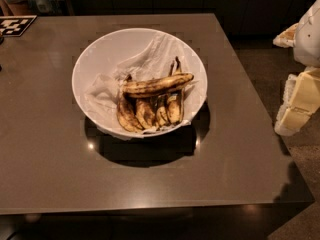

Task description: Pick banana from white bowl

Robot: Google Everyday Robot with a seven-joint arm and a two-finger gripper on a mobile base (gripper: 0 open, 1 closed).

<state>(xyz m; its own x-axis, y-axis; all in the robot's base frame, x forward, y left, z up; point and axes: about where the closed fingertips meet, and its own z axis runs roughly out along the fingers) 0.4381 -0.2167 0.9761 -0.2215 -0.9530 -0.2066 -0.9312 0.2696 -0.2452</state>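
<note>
The banana [157, 85] lies crosswise on a darker bunch [150, 113] in the white bowl [102, 46]. It is probably soft and easily bruised, so grip lightly at mid-length. The hand [299, 101] hangs beside the table [50, 159], well apart from the bowl; it is fully open.

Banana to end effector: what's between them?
Camera view: the white bowl's rim and bare tabletop separate the banana from the end effector beyond the table's right edge.

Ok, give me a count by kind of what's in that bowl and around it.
Single banana: 1
Bunched bananas: 4
White bowl: 1
Paper lining: 1
Checkered marker: 1
Gripper, at the right edge, clear of the bowl: 1
Total: 9
</note>
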